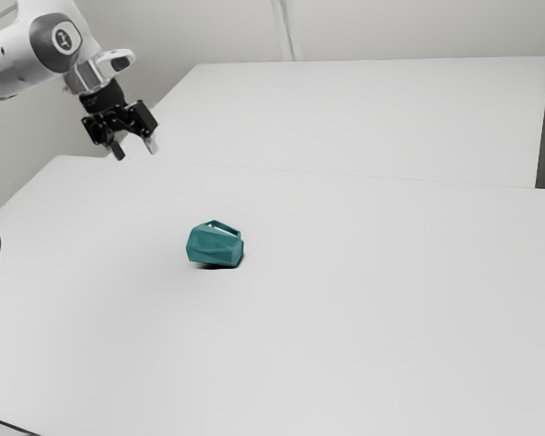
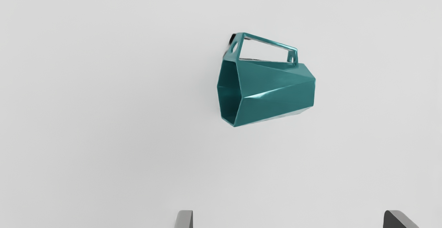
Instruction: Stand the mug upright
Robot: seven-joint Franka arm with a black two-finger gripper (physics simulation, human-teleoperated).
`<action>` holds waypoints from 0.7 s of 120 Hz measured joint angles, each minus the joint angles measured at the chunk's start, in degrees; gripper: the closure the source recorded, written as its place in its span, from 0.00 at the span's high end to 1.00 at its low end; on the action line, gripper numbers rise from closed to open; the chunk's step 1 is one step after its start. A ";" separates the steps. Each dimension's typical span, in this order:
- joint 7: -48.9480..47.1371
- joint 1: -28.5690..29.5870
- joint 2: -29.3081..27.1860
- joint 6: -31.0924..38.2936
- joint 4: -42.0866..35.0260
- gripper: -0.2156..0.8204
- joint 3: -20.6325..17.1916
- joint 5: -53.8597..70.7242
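Teal faceted mug (image 2: pixel 276 89), tipped sideways, angular handle (image 2: pixel 271 42)

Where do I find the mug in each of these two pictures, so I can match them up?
Exterior view: the mug lies on its side on the table, left of the picture's centre, lower in the picture than the gripper and to its right.
Wrist view: it appears ahead of the gap between the open fingertips, its hollow mouth showing.
Shared landmark: the gripper's two fingertips.
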 joint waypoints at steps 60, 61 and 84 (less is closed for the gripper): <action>18.16 5.33 8.66 6.38 -8.97 0.79 1.77 -24.69; 18.43 5.30 8.66 6.66 -9.30 0.79 1.72 -24.81; 23.41 5.19 11.09 10.46 -12.19 0.79 1.52 -28.12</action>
